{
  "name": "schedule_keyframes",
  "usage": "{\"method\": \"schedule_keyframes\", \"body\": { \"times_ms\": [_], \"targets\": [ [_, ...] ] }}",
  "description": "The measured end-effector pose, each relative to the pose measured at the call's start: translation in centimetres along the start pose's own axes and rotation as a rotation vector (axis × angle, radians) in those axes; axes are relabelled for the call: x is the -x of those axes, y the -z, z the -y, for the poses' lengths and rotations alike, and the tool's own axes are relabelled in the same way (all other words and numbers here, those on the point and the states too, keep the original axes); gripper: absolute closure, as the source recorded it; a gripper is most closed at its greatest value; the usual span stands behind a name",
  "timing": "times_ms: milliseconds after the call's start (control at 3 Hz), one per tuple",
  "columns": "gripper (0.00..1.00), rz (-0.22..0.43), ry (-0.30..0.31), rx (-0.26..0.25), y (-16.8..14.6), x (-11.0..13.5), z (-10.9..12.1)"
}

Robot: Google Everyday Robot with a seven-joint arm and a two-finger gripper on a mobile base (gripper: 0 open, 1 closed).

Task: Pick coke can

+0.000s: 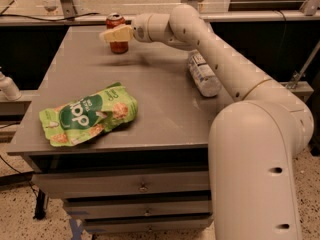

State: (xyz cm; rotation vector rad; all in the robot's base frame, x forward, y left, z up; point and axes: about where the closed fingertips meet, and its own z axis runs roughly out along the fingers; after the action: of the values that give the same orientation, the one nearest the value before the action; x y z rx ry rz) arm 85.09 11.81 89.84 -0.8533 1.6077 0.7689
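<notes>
The coke can (116, 20), red with a silver top, stands upright at the far left of the grey table (165, 114). My gripper (116, 34) reaches in from the right at the can's mid height. Its cream tip covers the can's middle, so only the top and the base (119, 47) of the can show. The can's base rests on the table. I cannot tell whether the gripper touches the can.
A green snack bag (90, 115) lies at the front left of the table. A white plastic bottle (202, 74) lies on its side at the right, under my arm (220, 59). Drawers (142, 186) sit below the tabletop. A rail runs behind the table.
</notes>
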Motion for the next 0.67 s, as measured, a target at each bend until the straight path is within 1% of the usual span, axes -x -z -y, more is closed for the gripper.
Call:
{"method": "schedule_keyframes", "body": {
  "times_ms": [333,667],
  "targets": [
    [0.00,-0.026,-0.022,0.004,-1.5,-1.2,0.1],
    [0.18,-0.052,-0.035,-0.007,-1.7,-2.5,0.3]
  ]
}}
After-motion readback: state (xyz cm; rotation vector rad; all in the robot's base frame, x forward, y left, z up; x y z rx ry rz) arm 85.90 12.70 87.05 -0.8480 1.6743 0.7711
